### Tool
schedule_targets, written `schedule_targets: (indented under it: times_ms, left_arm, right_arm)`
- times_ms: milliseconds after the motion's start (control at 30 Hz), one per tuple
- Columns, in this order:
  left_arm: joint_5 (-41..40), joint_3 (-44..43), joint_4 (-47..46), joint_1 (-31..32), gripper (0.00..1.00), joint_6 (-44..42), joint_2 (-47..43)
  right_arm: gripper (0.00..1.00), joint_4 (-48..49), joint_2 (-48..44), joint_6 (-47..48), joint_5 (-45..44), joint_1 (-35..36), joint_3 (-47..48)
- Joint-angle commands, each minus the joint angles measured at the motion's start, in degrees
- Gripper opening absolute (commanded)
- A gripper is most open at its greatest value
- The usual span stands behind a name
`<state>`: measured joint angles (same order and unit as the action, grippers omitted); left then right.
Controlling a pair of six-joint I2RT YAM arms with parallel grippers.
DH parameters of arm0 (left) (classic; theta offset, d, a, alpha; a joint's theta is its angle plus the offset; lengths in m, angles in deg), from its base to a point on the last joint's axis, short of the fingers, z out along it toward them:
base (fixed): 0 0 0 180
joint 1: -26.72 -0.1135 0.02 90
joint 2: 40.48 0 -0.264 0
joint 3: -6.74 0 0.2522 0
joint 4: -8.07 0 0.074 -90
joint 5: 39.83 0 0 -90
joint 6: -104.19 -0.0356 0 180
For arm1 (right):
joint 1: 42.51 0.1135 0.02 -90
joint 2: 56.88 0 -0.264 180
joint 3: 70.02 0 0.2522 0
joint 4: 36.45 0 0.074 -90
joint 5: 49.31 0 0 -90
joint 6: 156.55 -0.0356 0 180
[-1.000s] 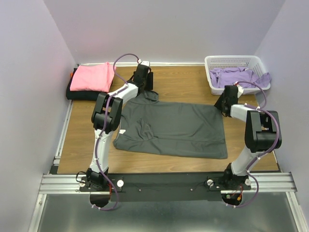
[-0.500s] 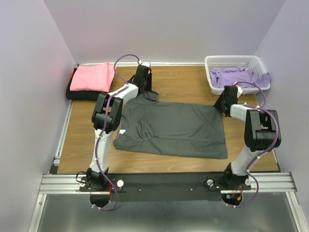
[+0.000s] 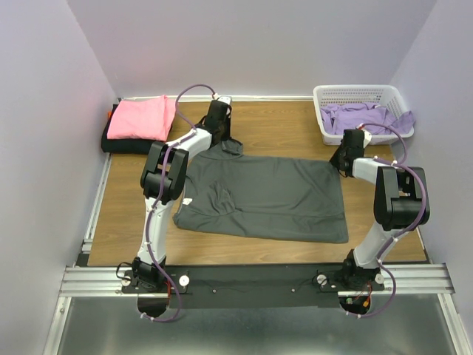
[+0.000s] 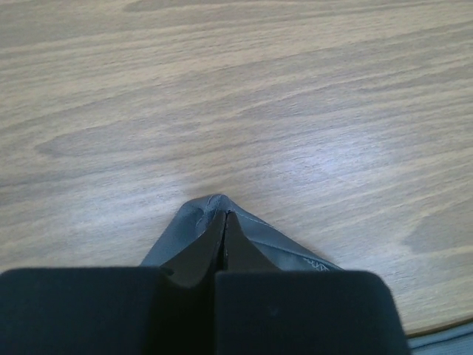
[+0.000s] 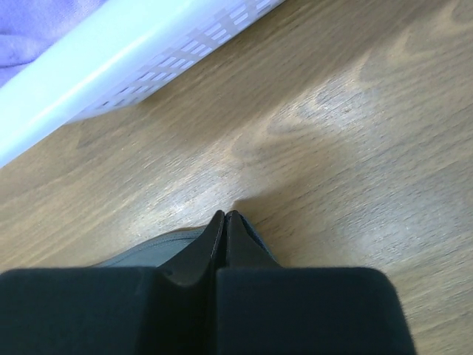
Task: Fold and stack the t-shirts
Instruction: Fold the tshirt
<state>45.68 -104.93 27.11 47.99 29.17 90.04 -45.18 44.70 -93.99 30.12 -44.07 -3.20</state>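
Basket [image 3: 353,92]: is holding lavender t-shirts [image 3: 358,116], one draping over its rim.
Left gripper [image 4: 224,217]: is clamping charcoal t-shirt [image 3: 273,196], well apart from basket.
Right gripper [image 5: 225,215]: is clamping charcoal t-shirt, near basket.

I see a wooden table [image 3: 281,129]. A charcoal t-shirt [image 3: 273,196] lies spread centrally. A black t-shirt [image 3: 129,147] sits far left, a white basket [image 3: 353,89] far right.

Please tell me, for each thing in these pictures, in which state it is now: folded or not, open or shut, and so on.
grey shirt: spread out flat, not folded, pinched at two far corners.
pink shirt: folded, lying on the black shirt.
black shirt: folded, under the pink shirt.
purple shirts: crumpled in the basket, one hanging over its rim.
basket: upright, holding shirts.
left gripper: shut on the grey shirt.
right gripper: shut on the grey shirt.
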Motion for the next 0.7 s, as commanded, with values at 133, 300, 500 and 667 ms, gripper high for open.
schedule_targets:
  times_ms: [133, 300, 500, 667]
  left_arm:
    - [0.9, 2.3, -2.9, -1.1, 0.00, 0.6, -2.7]
    - [1.9, 2.6, -3.5, -2.0, 0.00, 1.1, -5.4]
    - [0.7, 5.0, -6.2, -2.3, 0.00, 1.5, -10.5]
    - [-0.1, 5.1, -6.8, -2.8, 0.00, 1.3, -13.1]
  right_arm:
    - [0.02, 0.1, 0.4, 0.6, 2.8, -0.3, 1.1]
    - [0.02, 0.2, -1.2, 0.8, 3.9, 0.6, 0.7]
    - [0.02, 0.2, -5.1, 1.4, 4.0, 1.4, 0.7]
    - [0.02, 0.1, -6.8, 2.2, 4.5, 1.5, 1.3]
